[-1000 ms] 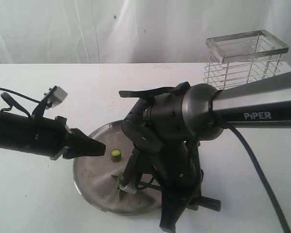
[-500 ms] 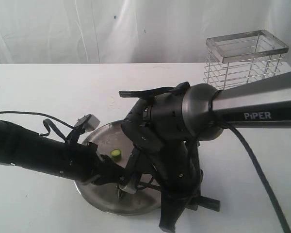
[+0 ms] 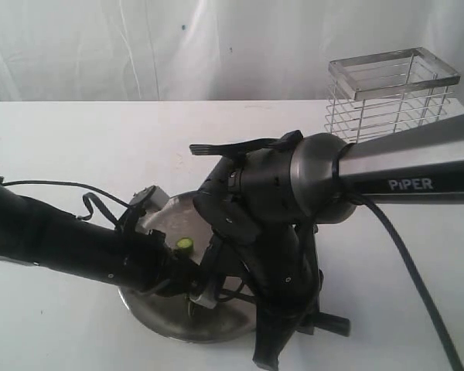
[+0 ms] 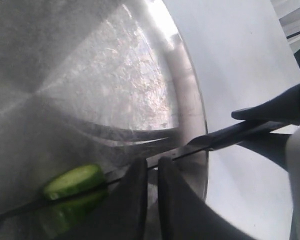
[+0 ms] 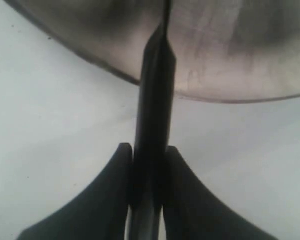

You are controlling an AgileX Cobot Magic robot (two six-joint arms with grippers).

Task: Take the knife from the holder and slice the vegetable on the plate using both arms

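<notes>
The steel plate (image 3: 143,303) lies under both arms. In the left wrist view the knife (image 4: 217,139) runs its dark blade across the plate's rim (image 4: 191,105) and into the green vegetable (image 4: 74,180), with a pale-faced piece on one side of the blade and a darker green part on the other. My left gripper (image 4: 152,165) is slightly open and holds nothing, its tips low over the plate beside the blade and the vegetable. My right gripper (image 5: 151,150) is shut on the knife's black handle (image 5: 154,100), just off the plate. A green slice (image 3: 184,244) shows above the left arm.
The wire holder (image 3: 390,91) stands at the back right of the white table. The right arm's bulky grey joint (image 3: 294,185) hangs over the plate's right side and hides it. A black cable (image 3: 406,255) trails off toward the front right.
My left arm has swung right and dropped over the plate, bringing its slightly open gripper beside the vegetable. The right arm and knife have held still.
</notes>
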